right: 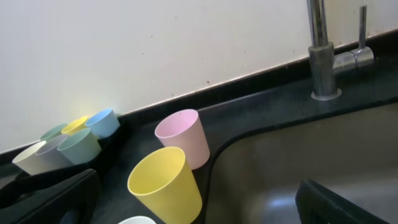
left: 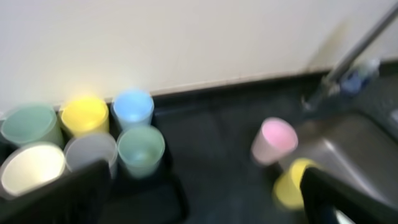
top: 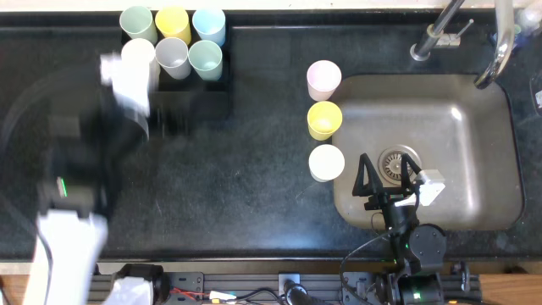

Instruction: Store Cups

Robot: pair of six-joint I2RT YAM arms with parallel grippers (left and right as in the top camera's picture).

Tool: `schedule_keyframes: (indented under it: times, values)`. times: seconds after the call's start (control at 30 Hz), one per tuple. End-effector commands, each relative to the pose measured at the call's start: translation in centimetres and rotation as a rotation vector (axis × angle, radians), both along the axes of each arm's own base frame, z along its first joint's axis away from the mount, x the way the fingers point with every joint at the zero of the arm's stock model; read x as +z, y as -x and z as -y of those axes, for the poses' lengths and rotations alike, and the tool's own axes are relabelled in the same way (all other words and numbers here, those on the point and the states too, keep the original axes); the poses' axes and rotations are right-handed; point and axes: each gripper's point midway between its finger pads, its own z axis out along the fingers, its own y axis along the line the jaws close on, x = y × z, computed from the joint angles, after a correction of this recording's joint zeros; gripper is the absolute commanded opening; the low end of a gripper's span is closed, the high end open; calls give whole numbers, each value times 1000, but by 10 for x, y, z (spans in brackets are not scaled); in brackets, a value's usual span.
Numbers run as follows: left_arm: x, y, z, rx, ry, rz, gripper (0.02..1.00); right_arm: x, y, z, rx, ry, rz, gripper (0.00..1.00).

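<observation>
1. In the top view, a black rack [top: 203, 97] is seen at the far left of the dark counter [top: 254, 169]. Six cups are stood upright in it in two rows.
2. A pale green cup [top: 135, 21], a racked yellow cup [top: 173, 22] and a blue cup [top: 208, 23] are set in the back row. A racked white cup [top: 138, 52], a grey cup [top: 173, 52] and a teal cup [top: 205, 58] are set in front of them.
3. Three more cups are lined up on the counter just beside the left rim of the sink [top: 466, 127]. A pink cup [top: 323, 78] is placed nearest the faucet [top: 440, 34], a loose yellow cup [top: 324, 119] in the middle and a loose white cup [top: 326, 161] nearest the arm bases.
4. The right gripper [top: 387, 169] is held over the sink near these loose cups, its fingers spread wide with nothing between them. The left arm [top: 68, 237] is shown blurred at the counter's left, beside the rack.
5. In the left wrist view, the left gripper [left: 205, 211] is seen with its fingers spread wide and nothing held. The six racked cups are seen ahead of it, and the pink and loose yellow cups are seen farther off towards the sink.
6. In the right wrist view, the right gripper's fingers are again seen wide apart and empty. The loose yellow cup and the pink cup are seen close ahead beside the sink's rim, and the racked cups are seen well beyond them.
</observation>
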Motion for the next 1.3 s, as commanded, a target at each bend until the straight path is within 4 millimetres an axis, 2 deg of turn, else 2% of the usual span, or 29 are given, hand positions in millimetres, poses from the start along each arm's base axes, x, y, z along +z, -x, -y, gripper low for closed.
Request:
schedule_keyframes:
  times: [0.03, 0.13, 0.17, 0.23, 0.27, 0.3, 0.4, 0.43, 0.5, 0.57, 0.67, 0.9, 1.17, 1.3]
  values:
    - [26, -72, 37, 66, 187, -303, 998, 3, 0, 1, -3, -1, 12, 998]
    - [16, -96, 77, 115, 170, -453, 998, 3, 0, 1, -3, -1, 12, 998]
    - [7, -104, 104, 120, 149, -502, 998, 3, 0, 1, -3, -1, 12, 998]
    - [-7, -112, 137, 115, 128, -546, 998, 3, 0, 1, -3, -1, 12, 998]
    - [-25, -117, 175, 86, 116, -580, 998, 3, 0, 1, -3, -1, 12, 998]
    - [-40, -120, 199, 70, 112, -601, 998, 3, 0, 1, -3, -1, 12, 998]
    - [-74, -119, 247, 48, 114, -654, 998, 3, 0, 1, -3, -1, 12, 998]
    - [-101, -118, 260, 90, 118, -713, 1000, 3, 0, 1, -3, -1, 12, 996]
    - [-129, -115, 261, 150, 119, -800, 1000, 3, 0, 1, -3, -1, 12, 998]
    - [-150, -110, 252, 212, 107, -877, 1000, 3, 0, 1, -3, -1, 12, 998]
    - [-171, -104, 235, 278, 70, -954, 1000, 3, 0, 1, -3, -1, 12, 998]
    - [-183, -102, 221, 335, 44, -995, 1000, 3, 0, 1, -3, -1, 12, 998]
    - [-206, -97, 228, 328, 43, -1059, 1000, 3, 0, 1, -3, -1, 12, 998]
    - [-214, -93, 225, 341, 22, -1084, 1000, 3, 0, 1, -3, -1, 12, 998]
